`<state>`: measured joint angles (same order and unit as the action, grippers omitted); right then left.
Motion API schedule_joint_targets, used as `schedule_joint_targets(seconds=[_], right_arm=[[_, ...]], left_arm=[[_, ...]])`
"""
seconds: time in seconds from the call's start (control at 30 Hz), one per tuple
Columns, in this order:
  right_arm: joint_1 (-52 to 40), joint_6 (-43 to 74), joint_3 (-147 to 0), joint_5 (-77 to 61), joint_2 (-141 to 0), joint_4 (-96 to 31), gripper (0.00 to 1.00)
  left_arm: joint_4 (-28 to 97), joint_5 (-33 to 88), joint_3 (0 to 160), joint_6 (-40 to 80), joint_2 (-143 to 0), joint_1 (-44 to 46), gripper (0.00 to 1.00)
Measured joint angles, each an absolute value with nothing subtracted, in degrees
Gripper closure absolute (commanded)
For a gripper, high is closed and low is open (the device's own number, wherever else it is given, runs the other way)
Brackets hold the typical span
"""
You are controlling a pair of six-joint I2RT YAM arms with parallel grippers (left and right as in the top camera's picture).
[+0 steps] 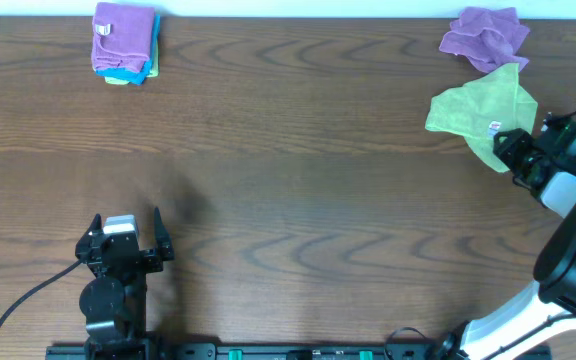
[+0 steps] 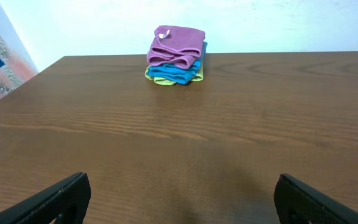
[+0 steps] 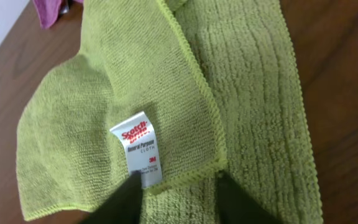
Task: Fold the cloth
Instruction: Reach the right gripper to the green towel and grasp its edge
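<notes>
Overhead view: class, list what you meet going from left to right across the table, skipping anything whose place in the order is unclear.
The folded cloth stack → green cloth → right gripper.

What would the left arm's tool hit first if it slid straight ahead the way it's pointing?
Most likely the stack of folded cloths at the far edge. The open left tool points straight at it, with only table between them. Its height is hard to judge, so it might pass above.
</notes>
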<state>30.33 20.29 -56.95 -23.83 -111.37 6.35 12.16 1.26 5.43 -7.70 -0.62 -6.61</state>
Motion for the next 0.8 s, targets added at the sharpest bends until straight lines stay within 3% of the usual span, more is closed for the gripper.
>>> schedule_joint_targets(seconds=[0.1, 0.17, 0.43, 0.8], right_arm=[[30.33, 20.78, -57.1, -23.68, -111.37, 6.59, 0.95], [30.33, 20.6, -57.21, -23.57, -111.37, 6.63, 0.99], [31.14, 20.82, -58.65, -23.97, -111.37, 6.57, 0.98], [31.59, 20.86, -69.25, -38.74, -111.37, -2.07, 0.98]], left_arm=[[12.16, 1.26, 5.43, -7.7, -0.62, -6.61, 0.05], [12.16, 1.26, 5.43, -7.7, -0.62, -6.61, 0.05], [12.16, 1.26, 5.43, -7.7, -0.62, -6.61, 0.05], [12.16, 1.26, 5.43, -7.73, -0.62, -6.61, 0.05]])
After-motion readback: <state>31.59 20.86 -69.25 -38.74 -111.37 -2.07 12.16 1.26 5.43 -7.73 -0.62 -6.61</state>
